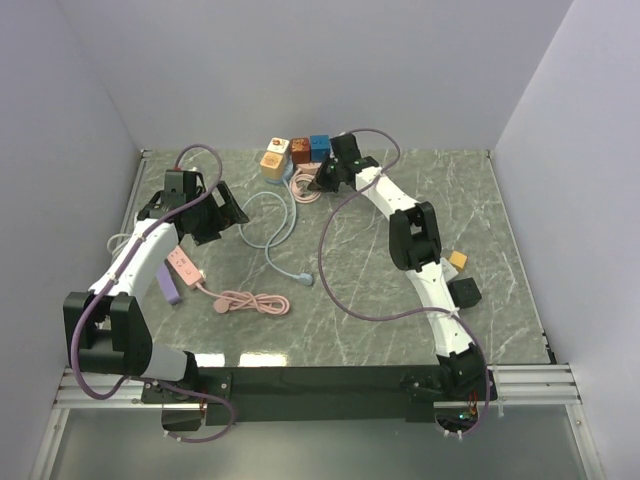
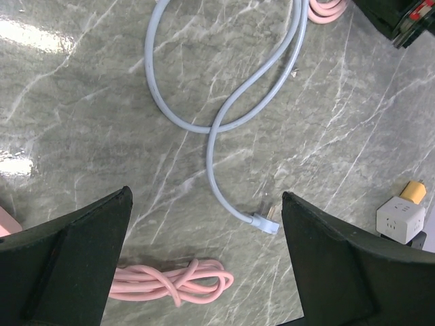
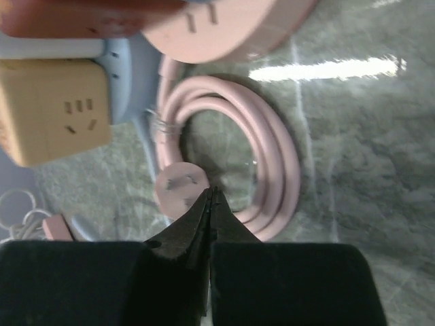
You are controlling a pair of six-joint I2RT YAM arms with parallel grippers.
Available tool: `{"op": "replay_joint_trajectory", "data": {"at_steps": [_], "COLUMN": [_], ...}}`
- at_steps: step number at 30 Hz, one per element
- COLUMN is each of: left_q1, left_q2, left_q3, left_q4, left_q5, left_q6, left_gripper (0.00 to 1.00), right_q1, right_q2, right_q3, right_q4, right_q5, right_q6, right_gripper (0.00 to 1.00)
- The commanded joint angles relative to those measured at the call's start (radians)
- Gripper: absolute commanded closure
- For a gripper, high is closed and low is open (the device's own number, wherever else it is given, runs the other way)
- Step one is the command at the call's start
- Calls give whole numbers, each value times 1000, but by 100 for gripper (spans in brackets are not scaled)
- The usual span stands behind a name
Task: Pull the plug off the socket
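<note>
Left end effector (image 2: 206, 197): jaws spread wide and holding nothing, above bare counter (image 2: 81, 102).
Left wrist only: the light blue cable (image 2: 224, 115) ends in a loose plug, with a bundled pink cord (image 2: 177, 282) nearby.
Open room: bare counter lies mid-table, between the light blue cable and the right arm.
Right end effector (image 3: 211, 197): tips pressed together, gripping nothing, near the far wall.
Right wrist only: the pink plug (image 3: 180, 183) lies with its prongs bare, just left of the closed tips. The round pink socket (image 3: 217, 27) and tan cube (image 3: 54, 115) lie beyond.
</note>
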Motion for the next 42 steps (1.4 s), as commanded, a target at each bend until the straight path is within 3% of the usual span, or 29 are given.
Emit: {"op": "replay_joint_trajectory", "data": {"at_steps": [1,8,13,16,20,26,32,35,37,38,40,42], "left_q1": [-1,-1,-1,-3,-4,-24,-63,-81,-89,-92,-101,-109], "left_q2": [-11,-18,-35,-61,-75,-95,-118,-138,-141,-143,-140,-126], "left_q3": [14,-6,-10,-25,-52,-85,-108,-133,-151,-156,-154,-142], "left_q4": [19,43,33,45,60,76,85,105,117,123,132,145], "left_q5": [15,39,50,65,102,122,133,134,139,141,145,145], "left_q6": [3,-11,-10,-13,-20,-16,-23,-33,-45,-48,-51,-43], "left_gripper": [4,5,6,6,7,8,9,9,9,9,9,8], "right_q1": [9,9,9,13,41,117,219,232,234,233,231,229], "right_q2": [-27,-157,-159,-258,-493,-731,-956,-1127,-1234,-1262,-1318,-1336], "right_q3": [-41,-291,-282,-478,-897,-1326,-1561,-1597,-1557,-1534,-1456,-1410], "right_q4": [-81,-106,-259,-232,-129,-26,-37,-55,-70,-77,-100,-124], "right_q5": [56,93,105,96,104,121,127,162,222,243,292,381], "right_q6": [-16,-116,-162,-185,-202,-184,-133,-89,-92,-93,-95,-87], "right_gripper": [100,100,100,100,100,100,100,100,87,67,44,39]}}
